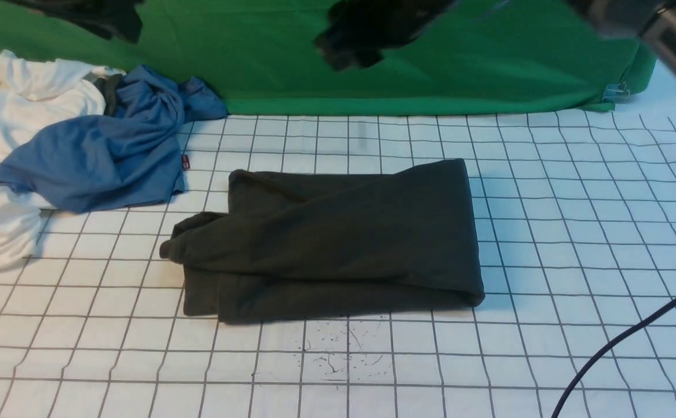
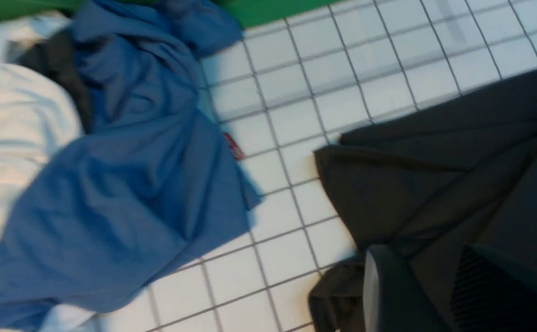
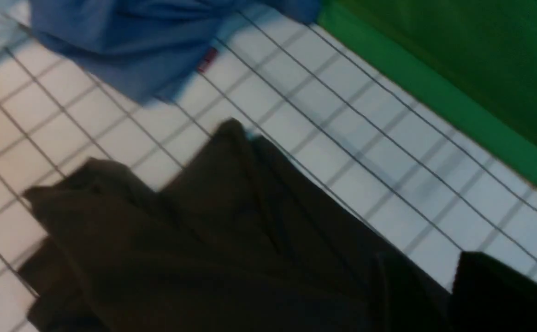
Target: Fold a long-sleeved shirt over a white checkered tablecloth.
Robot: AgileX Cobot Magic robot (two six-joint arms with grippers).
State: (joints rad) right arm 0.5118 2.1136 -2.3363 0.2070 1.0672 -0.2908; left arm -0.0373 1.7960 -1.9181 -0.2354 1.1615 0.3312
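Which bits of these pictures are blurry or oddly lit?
Front view: the right gripper is smeared, as if moving, while the black shirt looks fairly crisp but so dark that its folds are faint. Left wrist view: the white garments are soft, the tablecloth's grid clearer. Right wrist view: blurry nearly throughout, the blue shirt included, and the black shirt sinks into darkness.

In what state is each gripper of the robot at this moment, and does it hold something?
Left gripper: slightly open, holding nothing.
Right gripper: slightly open, holding nothing.
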